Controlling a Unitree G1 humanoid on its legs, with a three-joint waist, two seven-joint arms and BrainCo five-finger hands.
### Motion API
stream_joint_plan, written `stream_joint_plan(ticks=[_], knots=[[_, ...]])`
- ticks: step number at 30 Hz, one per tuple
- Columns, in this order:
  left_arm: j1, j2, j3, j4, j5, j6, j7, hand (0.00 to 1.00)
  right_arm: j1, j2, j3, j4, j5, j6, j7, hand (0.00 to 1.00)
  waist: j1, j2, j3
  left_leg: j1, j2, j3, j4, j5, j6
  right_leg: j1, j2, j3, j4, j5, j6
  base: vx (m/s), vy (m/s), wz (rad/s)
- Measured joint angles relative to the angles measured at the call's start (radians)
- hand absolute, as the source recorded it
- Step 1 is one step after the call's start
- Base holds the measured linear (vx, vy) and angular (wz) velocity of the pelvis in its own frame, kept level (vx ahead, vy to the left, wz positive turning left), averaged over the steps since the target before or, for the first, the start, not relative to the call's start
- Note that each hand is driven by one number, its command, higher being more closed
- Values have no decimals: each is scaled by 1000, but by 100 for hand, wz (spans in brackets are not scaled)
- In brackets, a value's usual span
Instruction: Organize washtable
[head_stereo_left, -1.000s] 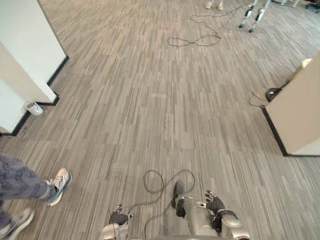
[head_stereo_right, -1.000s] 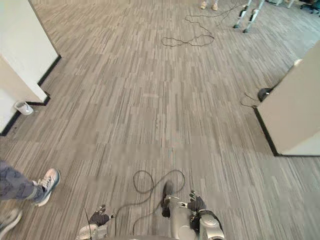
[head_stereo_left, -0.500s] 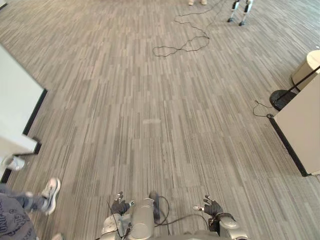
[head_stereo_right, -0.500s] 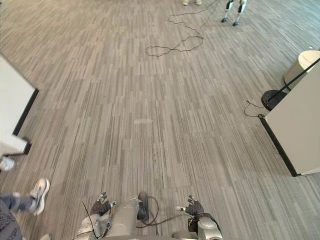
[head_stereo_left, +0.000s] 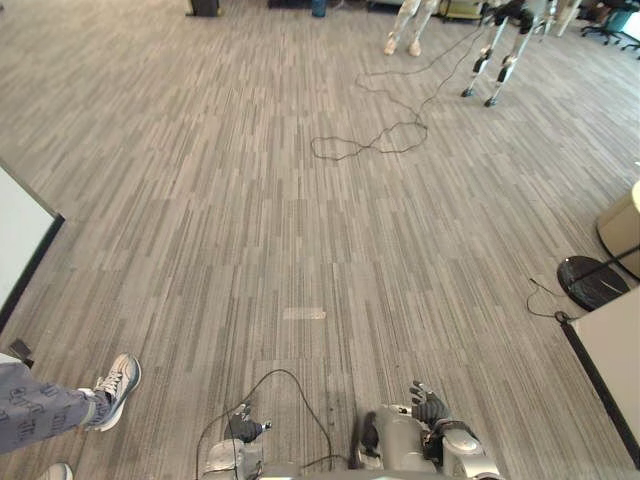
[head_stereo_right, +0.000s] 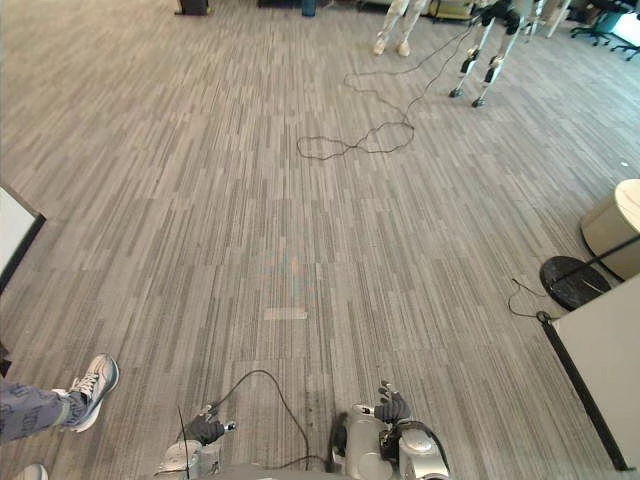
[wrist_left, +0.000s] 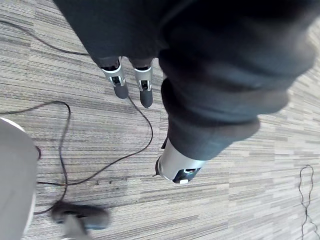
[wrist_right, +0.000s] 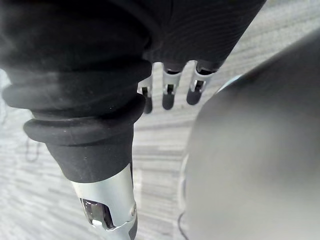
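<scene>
1. The left hand (head_stereo_left: 243, 430) hangs low over the floor (head_stereo_left: 250, 230). Its fingers (wrist_left: 120, 86) are straight and slightly apart, the thumb (wrist_left: 177, 169) stands off to one side, and it is empty.
2. The right hand (head_stereo_left: 430, 408) hangs low on the robot's right. Its fingers (wrist_right: 168, 96) are straight in a close row, also empty.
3. A small pale patch (head_stereo_left: 303, 313) lies on the floor ahead of both hands.
4. At the robot's left is a person's leg (head_stereo_left: 40, 415) in patterned cloth, with its shoe (head_stereo_left: 117, 380) on the floor.
5. Farther ahead a looped cable (head_stereo_left: 365, 145) lies on the floor and runs toward another robot's metal legs.
6. On the right a round black base (head_stereo_left: 592, 283) sits near a beige bin (head_stereo_left: 622, 218). A white right panel (head_stereo_left: 612, 350) stands nearer the robot.
7. A white left panel (head_stereo_left: 18, 235) with a black foot stands at the left edge.
</scene>
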Motion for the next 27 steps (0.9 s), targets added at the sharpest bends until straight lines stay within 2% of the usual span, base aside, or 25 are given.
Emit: stream_joint_plan(ticks=[1,2,3,4,5,6,7,8,10,11,13,15,16,17,18,22,27], knots=[[10,4,7,-2,0,0,0,0,9,9,0,0,1,0,-1,0,0,-13,-8,35,-8,-9,12,-28,-47,5,21,3,-71,68,-37,649,-47,33],[19,8,11,3,3,1,0,0,21,17,-16,-12,7,0,0,0,-10,-28,-21,74,-11,-41,37,-45,-60,9,19,45,-37,215,-127,659,-54,42],[14,3,16,4,5,1,0,0,19,16,-23,-20,7,1,3,0,-15,-10,-20,78,6,-57,66,-44,-61,5,21,40,14,208,-134,761,-94,55],[12,-33,18,2,9,-1,-1,0,17,1,-30,-26,5,-3,1,0,-26,40,-32,38,47,-70,178,-27,-89,11,43,9,64,144,-130,675,-103,40],[7,-53,32,2,11,-1,0,0,20,-8,-41,-41,-1,3,1,0,-27,72,-33,-38,82,-72,360,33,-115,38,61,-13,74,96,-123,650,-106,32],[3,-65,49,1,13,0,-1,0,23,-12,-40,-54,-1,6,1,0,-28,81,-28,-82,98,-72,467,95,-137,64,70,-15,65,80,-124,762,-93,12],[4,-73,79,-14,19,1,-3,0,31,-14,-39,-65,0,15,0,0,-23,90,-28,-173,149,-69,685,135,-169,127,95,-8,32,54,-125,735,-85,-1],[4,-74,96,-28,20,1,-2,0,36,-9,-38,-67,1,26,-1,0,-24,82,-21,-242,206,-28,846,130,-165,204,110,-4,10,25,-129,713,-83,-5],[7,-66,93,-51,19,0,-2,0,45,4,-39,-57,1,25,-2,0,-18,58,-16,-307,257,18,912,115,-150,318,117,13,-47,8,-126,465,-61,-11],[8,-59,93,-53,19,-1,-2,0,46,7,-39,-53,2,26,-2,0,-16,51,-16,-325,264,29,888,101,-151,345,117,23,-64,8,-126,430,-55,-35],[10,-58,87,-68,18,-1,-1,0,51,6,-40,-34,2,24,-4,0,2,47,-16,-375,268,28,663,36,-144,421,116,70,-125,6,-111,388,-5,-58],[9,-57,79,-67,18,-1,-1,0,50,3,-44,-26,2,24,-10,0,2,56,-20,-395,255,-6,447,31,-140,444,109,93,-134,-5,-92,302,76,-45],[9,-57,74,-65,18,-1,-1,0,53,-2,-44,-19,2,23,-15,0,0,56,-20,-392,247,-24,283,57,-158,453,107,103,-133,-16,-74,228,132,-29],[9,-57,57,-56,18,-1,0,0,57,-9,-46,-21,9,23,-22,0,-2,81,-28,-390,246,-36,166,168,-146,467,115,111,-132,-31,-49,275,222,-31],[7,-51,47,-40,19,-1,0,0,64,-11,-46,-17,11,24,-24,0,2,65,-35,-366,228,-33,144,178,-154,483,103,134,-132,-40,-34,219,207,-18],[22,-24,47,-15,20,-1,0,0,76,19,-42,-12,9,20,-22,0,3,20,-67,-271,168,7,-4,223,-129,483,41,162,-130,-61,0,121,119,-12],[25,-21,46,3,27,-1,1,0,70,25,-41,10,10,18,-22,0,3,18,-69,-223,134,38,-48,224,-126,504,8,190,-134,-67,26,72,112,-14]])
